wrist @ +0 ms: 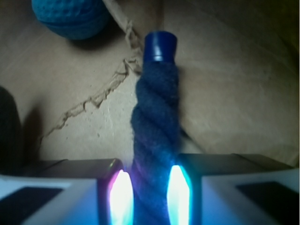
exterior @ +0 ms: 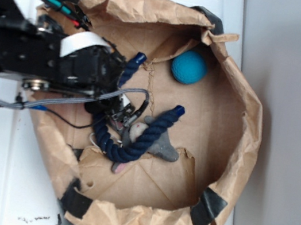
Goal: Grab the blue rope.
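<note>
The blue rope (exterior: 132,147) is a thick navy twisted cord bent in a U on the floor of a brown paper bag, with shiny blue caps on both ends. My gripper (exterior: 117,107) reaches in from the left over the rope's left arm. In the wrist view the rope (wrist: 155,108) runs straight up between my two lit pads, its capped end pointing away. Both pads press against its sides, so the gripper (wrist: 146,187) is shut on it.
A teal ball (exterior: 189,67) (wrist: 70,16) lies at the bag's far side. A small grey plush mouse (exterior: 162,146) sits under the rope's right arm. The bag's crumpled walls (exterior: 240,134) ring everything, on a white surface (exterior: 4,180).
</note>
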Tool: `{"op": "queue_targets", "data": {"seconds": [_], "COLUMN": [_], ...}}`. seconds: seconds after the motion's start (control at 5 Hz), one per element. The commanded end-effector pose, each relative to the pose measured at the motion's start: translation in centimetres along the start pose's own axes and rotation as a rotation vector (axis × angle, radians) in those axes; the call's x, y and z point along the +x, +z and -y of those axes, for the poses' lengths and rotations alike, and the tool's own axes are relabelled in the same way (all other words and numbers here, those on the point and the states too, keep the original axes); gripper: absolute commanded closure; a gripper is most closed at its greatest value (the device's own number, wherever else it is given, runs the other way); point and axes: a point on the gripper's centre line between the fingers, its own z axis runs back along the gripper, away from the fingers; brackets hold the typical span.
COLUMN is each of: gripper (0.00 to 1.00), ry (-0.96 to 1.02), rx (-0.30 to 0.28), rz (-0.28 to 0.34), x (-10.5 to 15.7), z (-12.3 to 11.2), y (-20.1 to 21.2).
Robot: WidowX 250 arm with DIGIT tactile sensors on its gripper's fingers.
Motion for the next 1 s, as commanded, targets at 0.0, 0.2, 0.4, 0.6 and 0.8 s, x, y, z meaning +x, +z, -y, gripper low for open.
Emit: {"op": "queue_targets", "data": {"seconds": [0.0,0.2,0.4,0.6,0.8], "gripper": [1.00,1.00,1.00,1.00,1.00], "ry": [0.034,0.027,0.034,0.023,-0.001], "rx": [-0.046,-0.082,-0.098,-0.145,-0.133], "rz": [-0.001,-0.008,-0.038,-0.079,-0.084], "x": [1.3,1.4,1.9,2.7,3.2], "z": [1.2,1.8,1.6,1.5,2.0], "y": [1.9,3.2,4.3,7.3,9.8]}}
